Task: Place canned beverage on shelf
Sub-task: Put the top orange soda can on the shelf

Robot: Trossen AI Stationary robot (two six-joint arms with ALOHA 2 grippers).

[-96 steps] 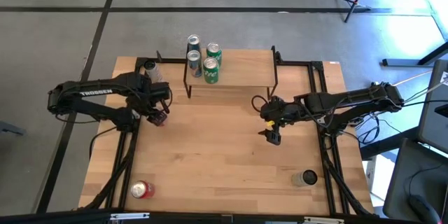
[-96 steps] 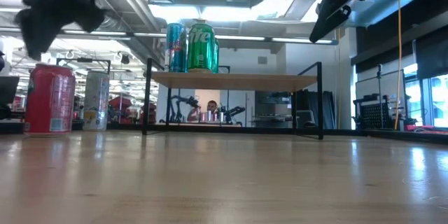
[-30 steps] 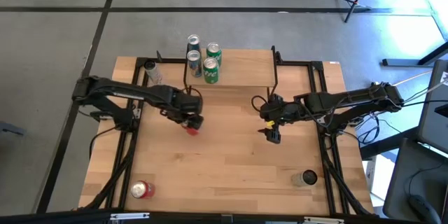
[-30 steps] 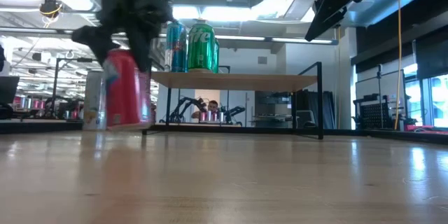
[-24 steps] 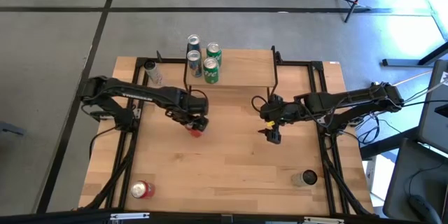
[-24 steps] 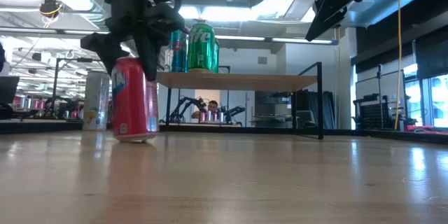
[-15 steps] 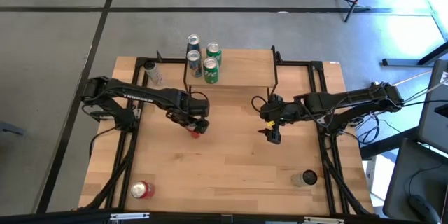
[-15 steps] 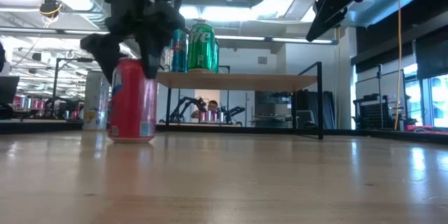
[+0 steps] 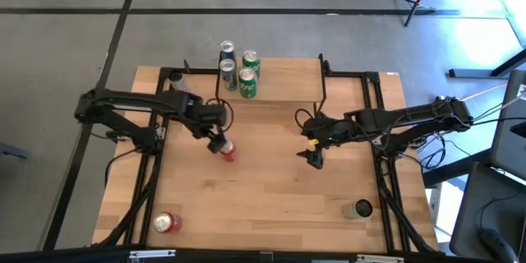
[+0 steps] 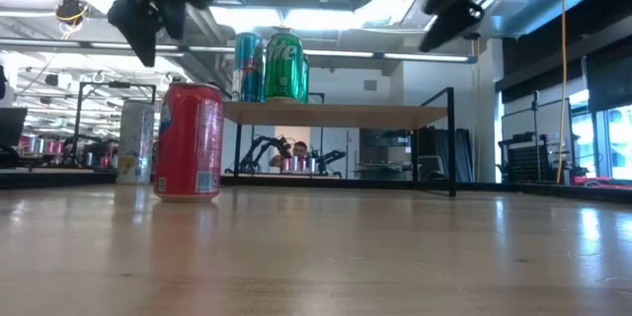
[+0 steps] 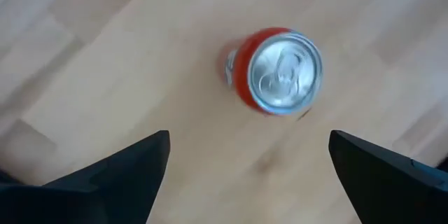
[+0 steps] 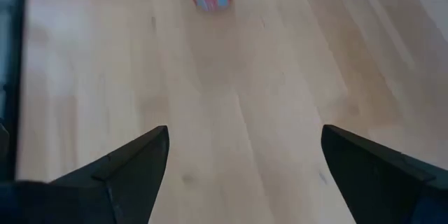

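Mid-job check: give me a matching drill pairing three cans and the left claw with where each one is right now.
Things:
1. green cans
2. red can mid-table
3. silver can
4. left claw

Places:
A. open, just above the mid-table can
B. on the tabletop, front right
C. on the shelf
D. upright on the tabletop, in front of the shelf

Pairs: 1-C, 2-D, 3-B, 4-A
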